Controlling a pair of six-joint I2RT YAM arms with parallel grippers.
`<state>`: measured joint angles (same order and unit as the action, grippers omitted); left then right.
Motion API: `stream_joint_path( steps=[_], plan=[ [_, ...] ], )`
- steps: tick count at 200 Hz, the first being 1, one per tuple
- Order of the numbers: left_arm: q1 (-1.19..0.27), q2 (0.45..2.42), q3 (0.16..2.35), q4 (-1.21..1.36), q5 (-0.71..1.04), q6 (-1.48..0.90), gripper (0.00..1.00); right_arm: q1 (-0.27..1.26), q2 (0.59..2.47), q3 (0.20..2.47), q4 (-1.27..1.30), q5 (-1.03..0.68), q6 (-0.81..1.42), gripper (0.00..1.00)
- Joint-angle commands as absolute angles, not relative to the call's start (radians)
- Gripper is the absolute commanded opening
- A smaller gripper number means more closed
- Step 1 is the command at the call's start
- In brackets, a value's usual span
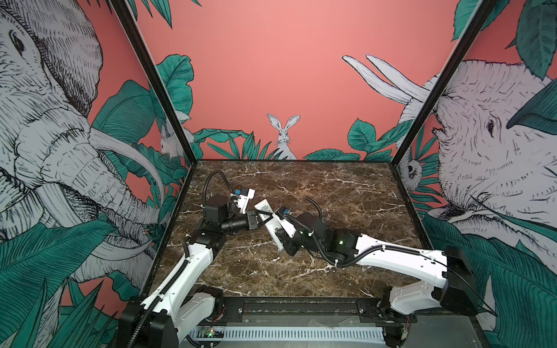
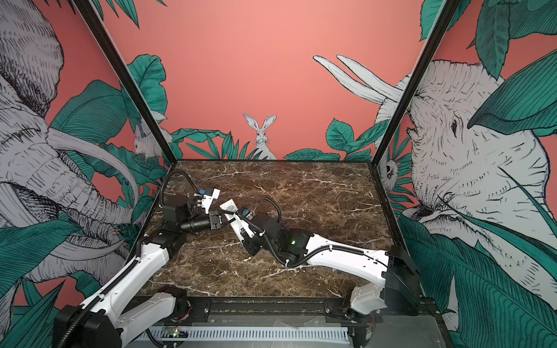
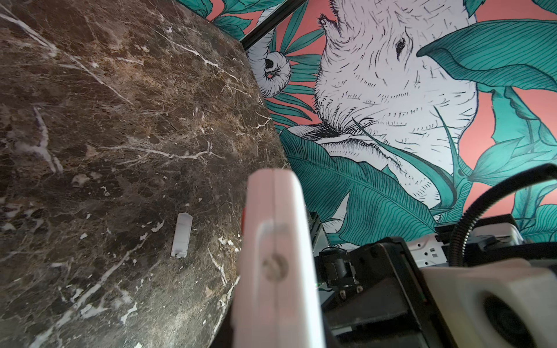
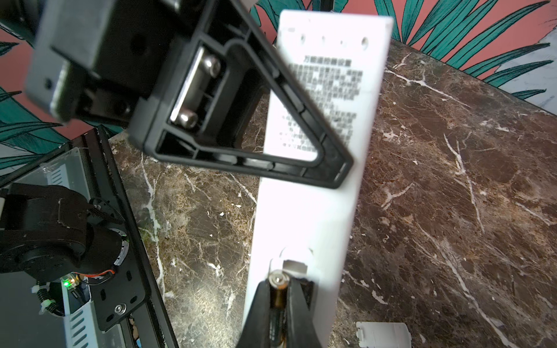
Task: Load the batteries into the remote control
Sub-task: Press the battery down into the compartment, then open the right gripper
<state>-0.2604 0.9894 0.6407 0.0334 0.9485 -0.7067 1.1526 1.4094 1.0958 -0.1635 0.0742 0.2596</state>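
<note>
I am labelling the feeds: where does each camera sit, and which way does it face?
Top views: high above the arm bases, looking down on the brown marble table; the left arm and right arm show.
Left wrist: looks along the slim white remote control, edge-on; the right arm shows.
Right wrist: looking along its fingers, shut on a black-and-gold battery; the left fingers show.
Both wrist views share the short white plastic cover on the table.

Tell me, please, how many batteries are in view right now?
1: a battery pinched in the right gripper, at the remote control's open slot. Others may be hidden.
</note>
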Motion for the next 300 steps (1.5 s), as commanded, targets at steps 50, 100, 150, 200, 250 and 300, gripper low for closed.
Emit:
stream_joint_path(
  steps=[50,100,150,200,250,300],
  plan=[
    [-0.237,0.943,0.685,0.102,1.020,-0.781,0.00,1.160,1.455,1.049,-0.157,0.106,0.253,0.02],
    [-0.230,0.932,0.707,0.104,1.029,-0.797,0.00,1.160,1.479,1.029,-0.150,0.105,0.255,0.01],
    [-0.229,0.942,0.713,0.097,1.032,-0.789,0.00,1.160,1.458,1.026,-0.170,0.114,0.247,0.03],
    [-0.229,0.964,0.739,-0.027,1.084,-0.617,0.00,1.158,1.247,0.944,-0.166,0.141,0.255,0.19],
    [-0.253,0.958,0.743,0.017,1.163,-0.582,0.00,1.111,1.067,0.865,-0.167,0.009,0.313,0.48],
    [-0.340,0.934,0.760,-0.006,1.189,-0.522,0.00,1.045,1.082,0.868,-0.140,-0.232,0.359,0.68]
  ],
)
